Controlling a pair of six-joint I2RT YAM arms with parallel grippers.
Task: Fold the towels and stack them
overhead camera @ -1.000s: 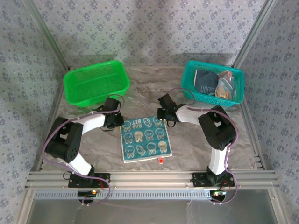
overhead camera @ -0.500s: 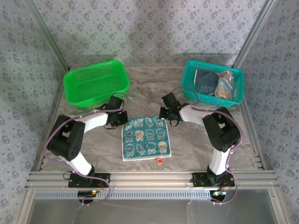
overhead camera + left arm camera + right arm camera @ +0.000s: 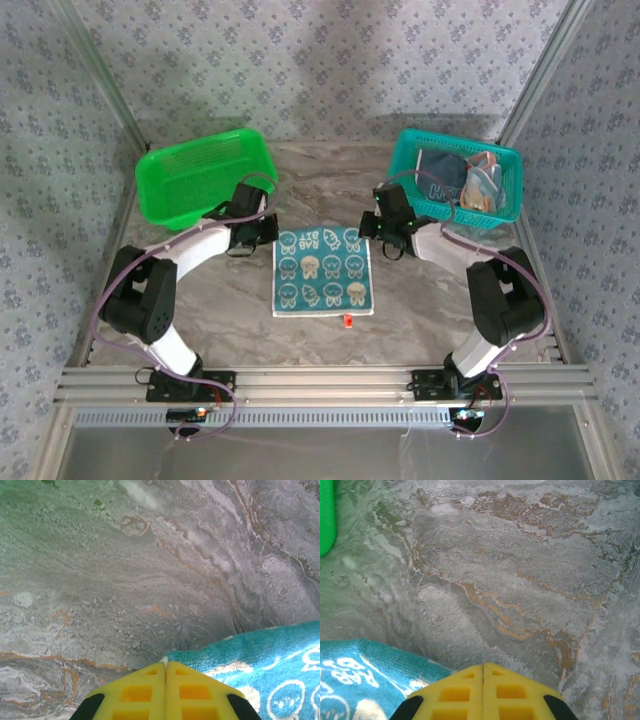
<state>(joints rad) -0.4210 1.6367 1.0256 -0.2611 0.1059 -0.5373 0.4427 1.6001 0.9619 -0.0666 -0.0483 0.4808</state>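
Corners of the teal towel (image 3: 323,272) hide beneath left hand (image 3: 165,665) and right hand (image 3: 483,667); both clamp it tight.

Soft, even light, no glare. Ahead of the left gripper (image 3: 165,666) the table (image 3: 150,580) is sharp, tinted green far left; its yellow fingers (image 3: 135,692) are slightly blurred.

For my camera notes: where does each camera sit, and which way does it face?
Top external: high behind the bases, looking down at both arms and the teal towel.
Left wrist: on the left arm, looking down past the shut left gripper.
Right wrist: likewise, past the shut right gripper.
Both wrists share: towel, marbled table.
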